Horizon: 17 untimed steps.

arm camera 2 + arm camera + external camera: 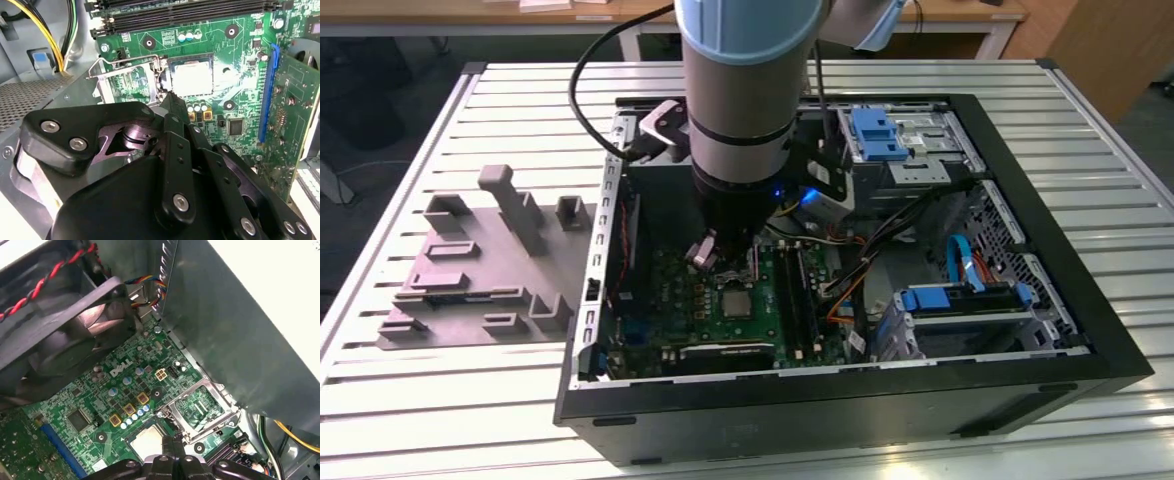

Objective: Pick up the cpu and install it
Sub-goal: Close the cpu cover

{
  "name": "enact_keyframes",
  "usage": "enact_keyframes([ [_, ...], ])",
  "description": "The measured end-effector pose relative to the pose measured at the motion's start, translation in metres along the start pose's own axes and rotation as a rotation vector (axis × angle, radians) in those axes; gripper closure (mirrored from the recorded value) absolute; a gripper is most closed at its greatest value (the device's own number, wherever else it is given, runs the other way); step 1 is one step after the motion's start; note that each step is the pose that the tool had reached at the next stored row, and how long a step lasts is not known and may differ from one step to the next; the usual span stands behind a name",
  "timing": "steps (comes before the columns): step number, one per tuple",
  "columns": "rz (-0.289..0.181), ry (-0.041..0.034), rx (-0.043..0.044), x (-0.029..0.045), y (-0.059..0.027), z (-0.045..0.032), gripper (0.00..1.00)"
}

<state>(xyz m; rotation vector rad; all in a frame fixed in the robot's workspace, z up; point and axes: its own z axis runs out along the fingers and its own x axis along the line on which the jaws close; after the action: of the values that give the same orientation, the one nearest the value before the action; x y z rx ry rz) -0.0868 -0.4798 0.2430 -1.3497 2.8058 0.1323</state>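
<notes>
The arm (744, 90) stands nearly vertical over the open computer case (1067, 300), its wrist reaching down into the case so that the gripper (720, 262) hangs just above the green motherboard (720, 310). In the first wrist view the gripper's (172, 442) two black fingertips (167, 445) are pressed together with no gap and nothing between them, pointing down at the edge of the socket. The cpu (192, 80) already lies flat in its socket on the board, its silvery top facing up; the first wrist view shows it as a pale square (147, 440) directly beside the fingertips. The socket's metal load frame (200, 407) is swung open and lies beside the chip, its lever (120, 62) sticking out along the board. In the exterior view a grey fixture tray (480, 270) rests on the slatted table (427, 410) at that view's left, well apart from the gripper.
</notes>
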Motion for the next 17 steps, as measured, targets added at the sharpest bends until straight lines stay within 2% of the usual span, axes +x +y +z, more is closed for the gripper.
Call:
enact_keyframes([
  [17,0.0,-0.0001,-0.0001,-0.0142,-0.0121,0.0019,0.89],
])
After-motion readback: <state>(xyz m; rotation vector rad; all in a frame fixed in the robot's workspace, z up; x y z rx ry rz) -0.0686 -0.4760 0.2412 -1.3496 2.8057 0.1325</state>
